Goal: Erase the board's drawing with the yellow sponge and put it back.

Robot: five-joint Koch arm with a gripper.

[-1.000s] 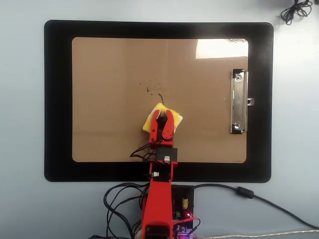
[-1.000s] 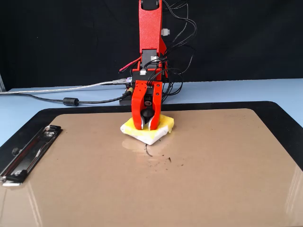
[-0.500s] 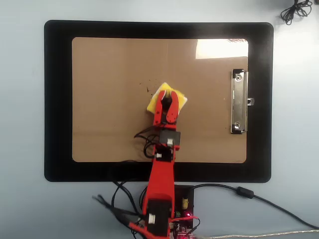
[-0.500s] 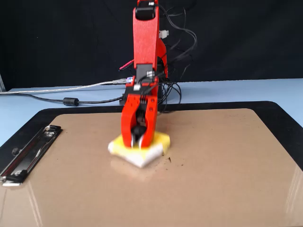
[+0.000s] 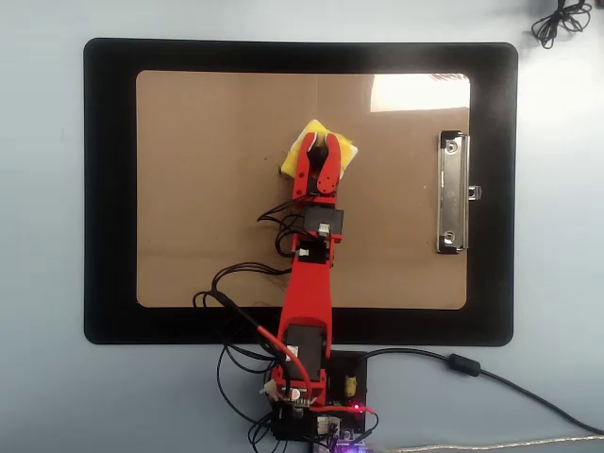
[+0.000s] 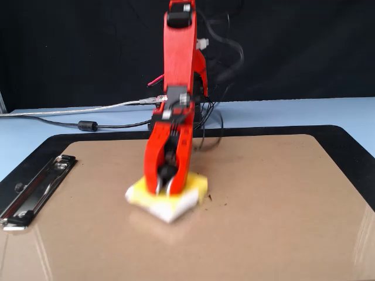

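The gripper sits directly on top of the yellow sponge, its jaws narrowed around the middle of the sponge, where a knob would be, though the knob itself is hidden. The sponge lies flat on the board, a little toward twelve o'clock of the board's centre in the overhead view, with the arm reaching in from six o'clock. The sponge is square, turned corner-on like a diamond, so no long axis matters. In the fixed view a small dark speck shows just beside the sponge at three o'clock; whether it is the drawing I cannot tell. The metal clip lies at three o'clock overhead. No writing or brand is legible.
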